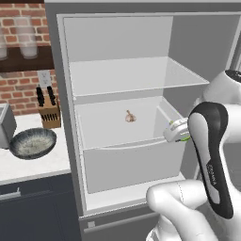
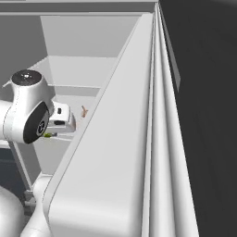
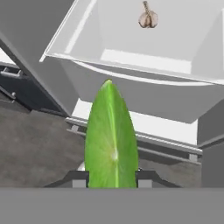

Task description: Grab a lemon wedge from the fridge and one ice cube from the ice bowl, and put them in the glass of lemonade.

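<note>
Lemon wedge [image 3: 111,138] clamped between gripper [image 3: 111,177] fingers, long axis pointing away toward fridge [image 1: 117,122] drawer; ice bowl [image 1: 33,143] well left on counter [image 1: 28,164].

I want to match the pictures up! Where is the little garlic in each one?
Left base view: garlic bulb at the centre, inside the pale drawer.
Right base view: left of centre, mid height.
Hand view: near the top, right of centre.
Shared landmark: that drawer.
</note>
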